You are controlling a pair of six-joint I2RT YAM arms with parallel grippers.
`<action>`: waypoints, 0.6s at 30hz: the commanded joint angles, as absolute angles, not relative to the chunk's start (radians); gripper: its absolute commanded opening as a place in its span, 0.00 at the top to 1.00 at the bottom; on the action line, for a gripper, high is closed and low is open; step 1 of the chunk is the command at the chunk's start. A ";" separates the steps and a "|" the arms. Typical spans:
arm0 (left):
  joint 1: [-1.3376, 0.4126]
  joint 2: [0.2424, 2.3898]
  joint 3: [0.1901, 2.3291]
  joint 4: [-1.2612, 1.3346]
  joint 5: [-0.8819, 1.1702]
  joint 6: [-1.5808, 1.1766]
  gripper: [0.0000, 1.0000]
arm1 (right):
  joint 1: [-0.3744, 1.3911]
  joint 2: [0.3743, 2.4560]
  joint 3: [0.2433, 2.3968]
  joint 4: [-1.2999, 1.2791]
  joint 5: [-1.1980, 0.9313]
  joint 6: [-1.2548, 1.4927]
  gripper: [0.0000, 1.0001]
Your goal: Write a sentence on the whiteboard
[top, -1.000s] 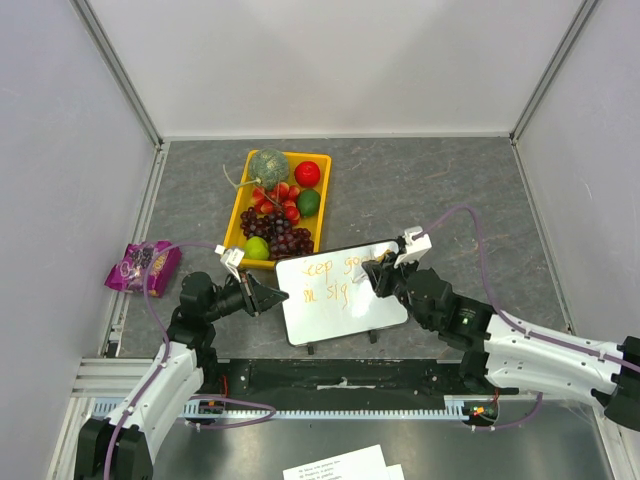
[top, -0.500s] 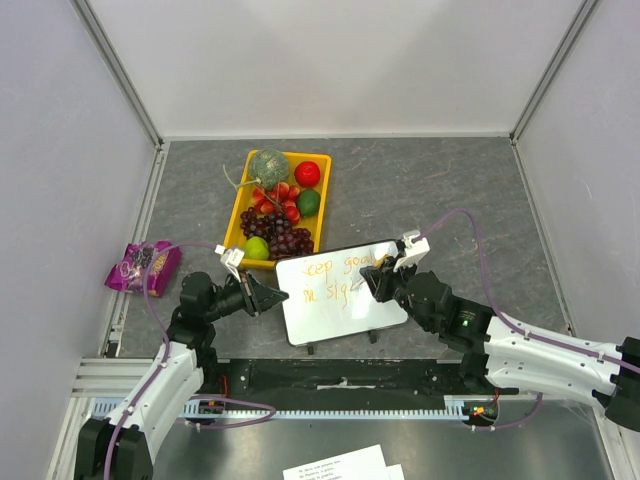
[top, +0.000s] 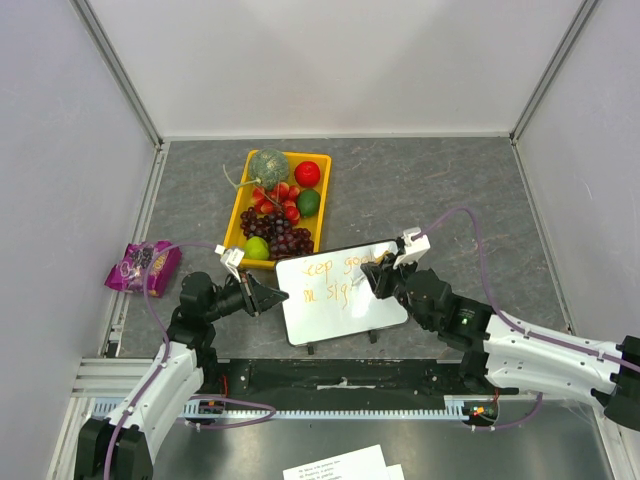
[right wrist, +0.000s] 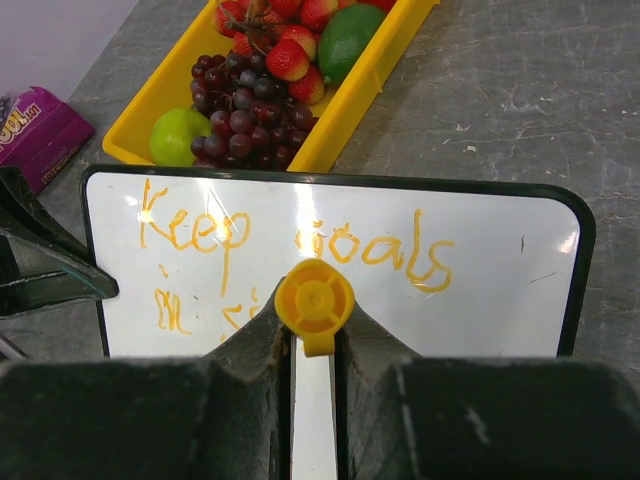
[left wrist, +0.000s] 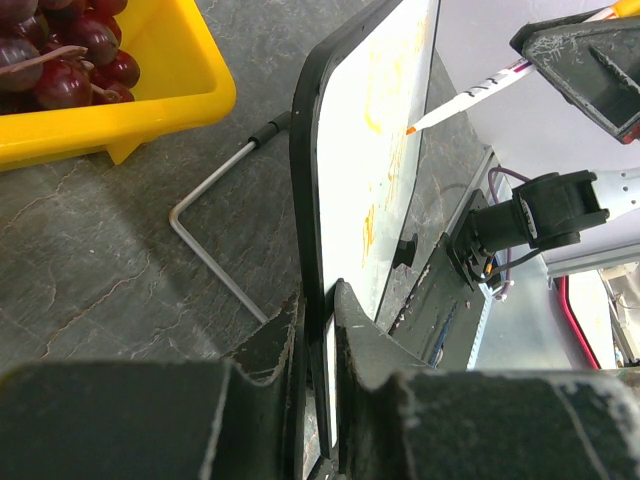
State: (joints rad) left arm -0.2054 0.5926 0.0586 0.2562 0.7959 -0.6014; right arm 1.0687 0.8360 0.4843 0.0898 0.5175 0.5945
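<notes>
Top external view: the sentence (top: pixel 320 268) has gained a stroke, the right gripper (top: pixel 378 272) squeezing the marker (right wrist: pixel 314 300), the left gripper (top: pixel 270 296) pinching the whiteboard (top: pixel 350 312); writing seems nearly finished.

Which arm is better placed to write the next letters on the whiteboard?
Right. The right gripper holds the marker with its tip at the whiteboard, while the left gripper clamps the board's edge, steadying it.
</notes>
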 commanded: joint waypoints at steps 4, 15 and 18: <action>-0.204 0.584 0.057 0.282 0.775 -0.571 0.98 | 1.065 0.851 0.541 0.098 0.587 0.561 1.00; -0.204 0.583 0.057 0.284 0.773 -0.571 0.98 | 1.060 0.854 0.540 0.051 0.595 0.560 1.00; -0.204 0.586 0.057 0.284 0.773 -0.571 0.98 | 1.060 0.844 0.523 0.035 0.589 0.568 1.00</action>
